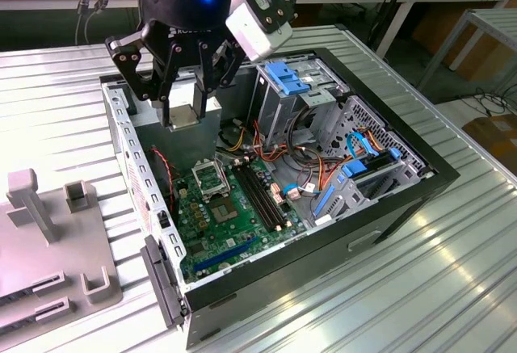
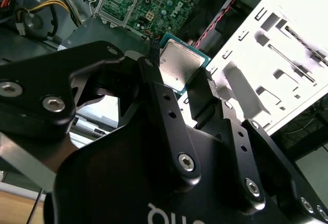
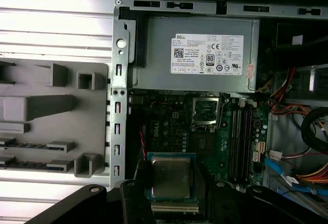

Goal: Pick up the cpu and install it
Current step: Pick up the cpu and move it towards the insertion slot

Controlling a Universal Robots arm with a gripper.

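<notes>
The gripper (image 1: 188, 104) hangs above the open computer case (image 1: 388, 216), which stands on the ribbed metal table (image 1: 452, 288). Its fingers (image 2: 200, 98) are clamped on opposite edges of the cpu (image 3: 171, 177) and hold it flat in the air. The metal-framed socket (image 3: 206, 110) on the green motherboard (image 3: 174, 137) lies below, well apart from the chip.

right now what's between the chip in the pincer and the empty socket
Nothing in the way: in the first wrist view, a stretch of green board with small parts lies between the chip and the socket.
</notes>
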